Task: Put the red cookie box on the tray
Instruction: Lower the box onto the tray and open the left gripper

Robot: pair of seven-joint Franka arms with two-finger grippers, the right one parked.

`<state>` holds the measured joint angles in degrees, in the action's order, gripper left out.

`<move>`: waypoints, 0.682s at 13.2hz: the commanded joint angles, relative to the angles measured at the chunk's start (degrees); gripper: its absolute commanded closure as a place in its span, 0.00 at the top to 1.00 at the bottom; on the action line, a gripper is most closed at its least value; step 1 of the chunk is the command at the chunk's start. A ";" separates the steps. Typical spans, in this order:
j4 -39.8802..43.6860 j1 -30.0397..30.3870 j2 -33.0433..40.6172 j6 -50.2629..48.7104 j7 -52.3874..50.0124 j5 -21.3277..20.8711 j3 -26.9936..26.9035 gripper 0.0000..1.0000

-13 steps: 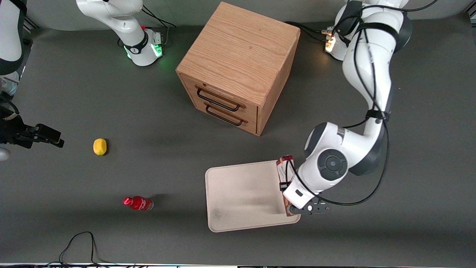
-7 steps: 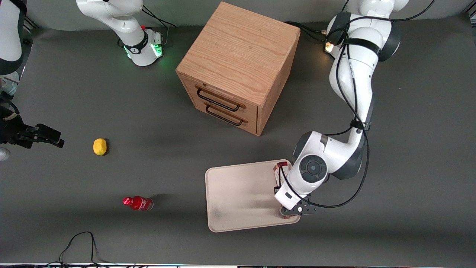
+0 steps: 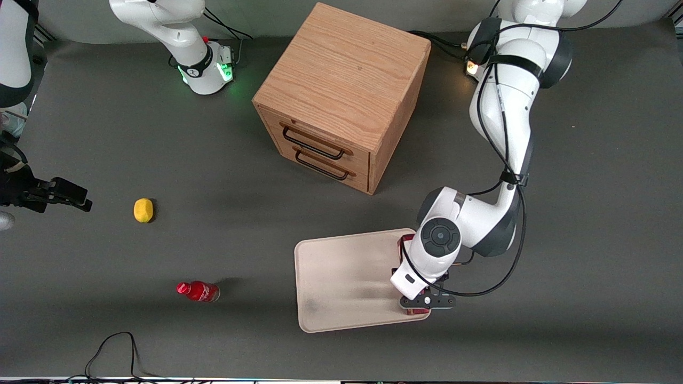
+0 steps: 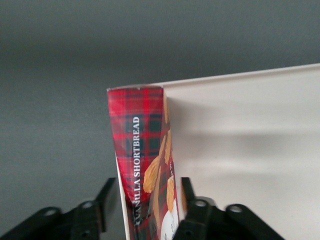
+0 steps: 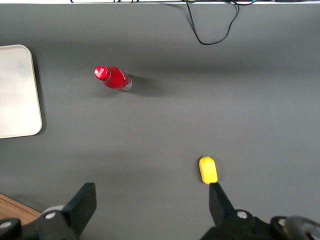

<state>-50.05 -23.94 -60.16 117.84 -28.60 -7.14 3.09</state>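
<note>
The red cookie box (image 4: pixel 144 145), dark-red tartan with tan biscuit pictures, lies lengthwise between my fingers. My left gripper (image 4: pixel 148 200) is opening around the red cookie box, one finger on each long side. The box sits low along the edge of the cream tray (image 4: pixel 240 140), at the tray's side toward the working arm. In the front view the arm hides most of the box; a red end (image 3: pixel 404 241) shows by the tray's rim. My gripper (image 3: pixel 427 302) is over the near corner of the tray (image 3: pixel 341 282).
A wooden two-drawer cabinet (image 3: pixel 341 90) stands farther from the front camera than the tray. A small red bottle (image 3: pixel 198 291) and a yellow fruit (image 3: pixel 143 210) lie toward the parked arm's end. A black cable (image 3: pixel 114 346) loops at the near table edge.
My arm has lowered the box at the tray's edge, and the wrist has turned a little.
</note>
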 commanded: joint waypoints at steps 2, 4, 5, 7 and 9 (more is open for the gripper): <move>-12.92 2.74 15.55 -1.12 1.69 5.01 -0.54 1.00; -22.06 6.78 27.06 -4.17 5.64 9.15 -0.45 1.00; -25.33 8.89 31.81 -7.68 7.92 9.34 -0.45 1.00; -29.91 12.49 39.99 -15.59 12.06 9.25 -0.45 1.00; -39.63 17.23 50.79 -18.26 14.26 8.99 -0.45 1.00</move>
<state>-74.93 -10.08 -21.67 99.42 -17.21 1.13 2.30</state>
